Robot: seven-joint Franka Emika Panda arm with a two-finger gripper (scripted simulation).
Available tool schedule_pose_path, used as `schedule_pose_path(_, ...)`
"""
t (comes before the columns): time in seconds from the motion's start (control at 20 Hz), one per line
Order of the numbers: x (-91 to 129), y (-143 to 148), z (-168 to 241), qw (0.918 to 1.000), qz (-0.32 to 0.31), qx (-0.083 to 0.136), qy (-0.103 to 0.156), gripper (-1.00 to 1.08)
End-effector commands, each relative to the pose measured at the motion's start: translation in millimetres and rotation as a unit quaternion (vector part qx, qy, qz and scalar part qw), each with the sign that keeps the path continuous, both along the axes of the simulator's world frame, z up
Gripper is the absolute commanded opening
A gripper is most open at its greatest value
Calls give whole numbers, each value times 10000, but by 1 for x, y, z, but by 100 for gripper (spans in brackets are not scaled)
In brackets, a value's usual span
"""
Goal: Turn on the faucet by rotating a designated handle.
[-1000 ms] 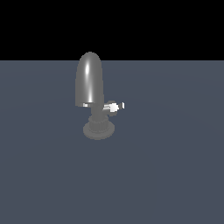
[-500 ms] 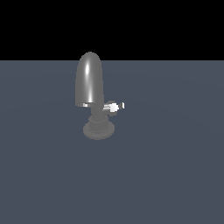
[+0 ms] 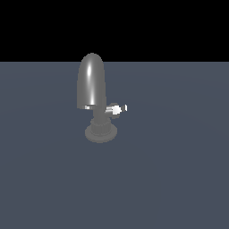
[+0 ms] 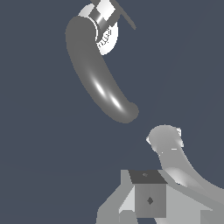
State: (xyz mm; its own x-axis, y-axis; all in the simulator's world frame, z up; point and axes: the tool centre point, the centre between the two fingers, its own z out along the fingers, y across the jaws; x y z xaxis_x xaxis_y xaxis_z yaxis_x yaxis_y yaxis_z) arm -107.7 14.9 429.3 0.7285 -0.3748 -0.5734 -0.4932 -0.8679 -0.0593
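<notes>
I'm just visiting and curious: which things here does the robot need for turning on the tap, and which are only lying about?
Needed for the job:
- faucet
- handle sticking out at its neck
- the robot's tool, seen only in the wrist view

Just lying about:
- nothing; only the grey floor

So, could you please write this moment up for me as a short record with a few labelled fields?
setting: flat dark grey-blue surface, black backdrop
faucet: grey shiny fixture with a tall domed spout on a ribbed round base
handle: short silver lever with white tip, sticking out from the neck toward the exterior view's right
gripper: absent from the exterior view; the wrist view shows only part of it, so open or shut cannot be told
contact: nothing touches the handle in the exterior view
</notes>
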Motion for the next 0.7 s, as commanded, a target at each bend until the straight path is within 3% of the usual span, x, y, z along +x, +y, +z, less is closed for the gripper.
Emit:
schedule_pose_path(0.0, 12, -1, -8, 9994, -216, 96, 251, -100)
schedule_pose_path(0.35, 44, -6, -33, 9910, -839, 377, 971, -100)
schedule_pose_path(0.65, 69, -12, -61, 9744, -1411, 639, 1630, -100)
